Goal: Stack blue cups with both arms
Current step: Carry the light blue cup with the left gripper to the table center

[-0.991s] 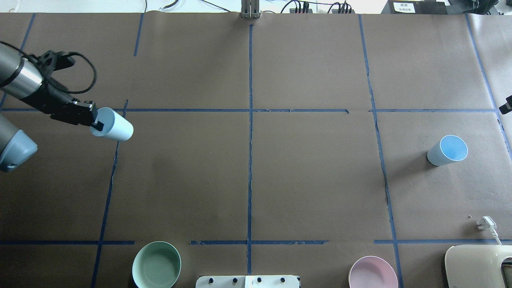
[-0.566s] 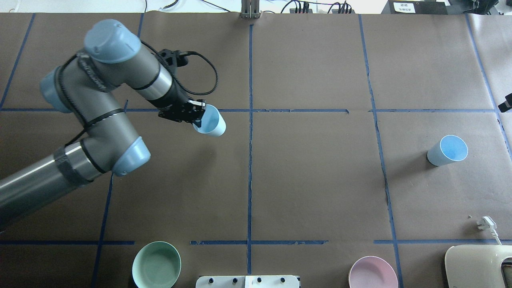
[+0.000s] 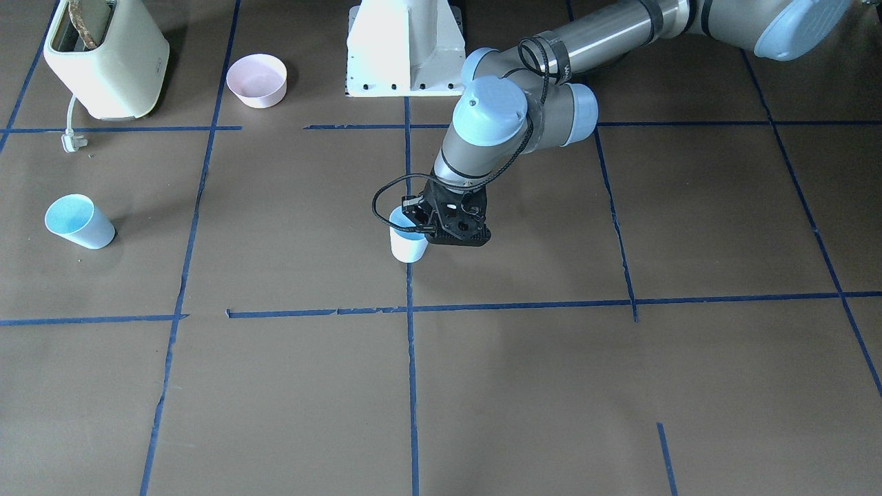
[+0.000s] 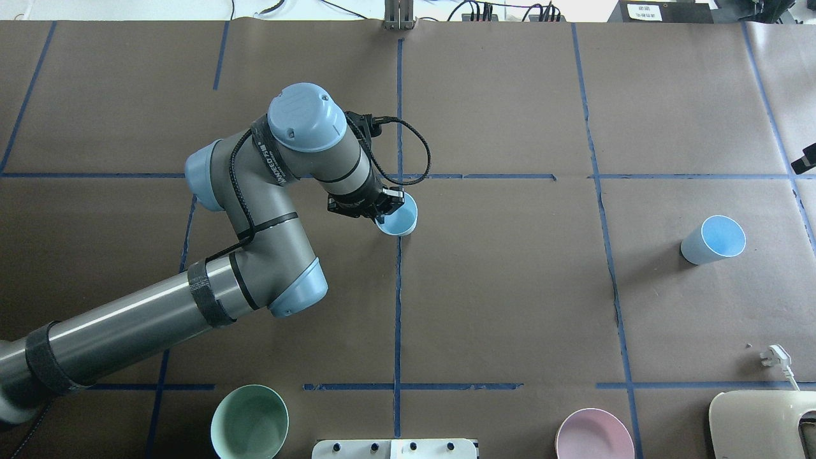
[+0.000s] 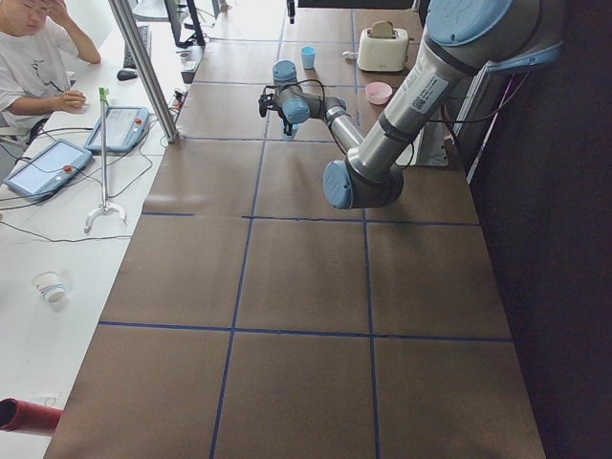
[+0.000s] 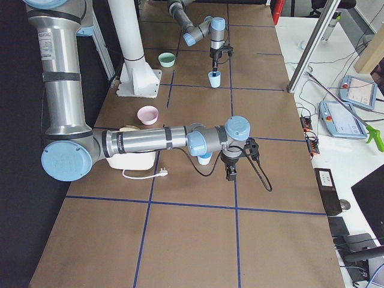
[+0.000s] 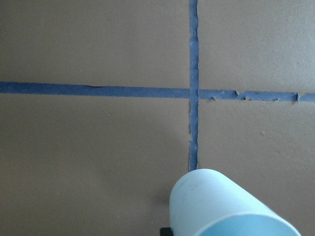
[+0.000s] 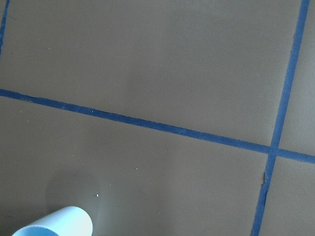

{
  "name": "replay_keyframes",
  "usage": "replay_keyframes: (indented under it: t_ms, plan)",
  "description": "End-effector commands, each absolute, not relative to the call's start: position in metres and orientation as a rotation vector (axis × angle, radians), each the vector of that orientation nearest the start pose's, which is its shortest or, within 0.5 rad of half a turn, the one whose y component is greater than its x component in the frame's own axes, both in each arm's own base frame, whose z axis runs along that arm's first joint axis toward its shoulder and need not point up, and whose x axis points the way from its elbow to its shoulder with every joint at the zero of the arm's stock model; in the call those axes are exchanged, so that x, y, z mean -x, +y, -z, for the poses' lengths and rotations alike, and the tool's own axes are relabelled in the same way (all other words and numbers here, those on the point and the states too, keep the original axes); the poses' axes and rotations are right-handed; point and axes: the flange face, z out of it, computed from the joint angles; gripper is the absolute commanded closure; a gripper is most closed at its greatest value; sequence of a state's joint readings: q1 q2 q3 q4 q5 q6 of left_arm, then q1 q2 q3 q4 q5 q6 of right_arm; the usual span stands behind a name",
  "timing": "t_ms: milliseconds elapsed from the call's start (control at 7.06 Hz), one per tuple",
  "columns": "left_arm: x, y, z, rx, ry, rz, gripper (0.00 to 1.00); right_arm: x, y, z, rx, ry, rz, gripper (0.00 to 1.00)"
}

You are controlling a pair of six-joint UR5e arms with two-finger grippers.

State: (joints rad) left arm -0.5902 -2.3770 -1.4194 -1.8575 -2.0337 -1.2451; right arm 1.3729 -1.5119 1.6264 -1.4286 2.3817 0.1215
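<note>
Held cup [image 4: 396, 223] and far cup [image 4: 714, 239] are well apart; stack not started. Landmark: tape cross [image 4: 400, 176] at mid table [image 4: 510, 287].

Left arm [image 4: 255, 210] reaches in to the cross, wrist pointing down. Right arm [image 6: 150, 139] is out well to the robot's right of the cross.

The held cup is mouth up, just robot-side of the cross. It is low, but I cannot tell whether its base touches the table. The far cup stands mouth up, far to the robot's right of the cross.

Left gripper [image 4: 384, 215] is clamped on the held cup's rim. Right gripper [image 6: 230, 174] hangs near the far cup; fingers apart or together, cannot tell.

Step, as I read it: set the held cup down. Lower straight, release only once the base is flat, then lift straight up so no finger drags the rim and tips it.
</note>
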Motion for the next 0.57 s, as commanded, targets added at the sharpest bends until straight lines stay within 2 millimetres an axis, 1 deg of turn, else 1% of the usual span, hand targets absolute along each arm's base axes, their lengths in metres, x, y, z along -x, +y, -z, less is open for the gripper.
replay_keyframes:
  t_ms: [0, 283, 425]
  plan:
    - [-0.5758, -0.4855, -0.1883, -0.016, 1.013, 0.038, 0.92, 0.0443, -0.5315, -0.5791, -0.111, -0.842, 0.13, 0.0]
    - [-0.5745, -0.4851, -0.1893, 0.008, 0.979, 0.067, 0.92, 0.0469, -0.5319, -0.579, -0.108, -0.843, 0.132, 0.0]
    - [-0.5745, -0.4851, -0.1897, 0.01, 0.976, 0.068, 0.85, 0.0502, -0.5316, -0.5781, -0.097, -0.846, 0.118, 0.0]
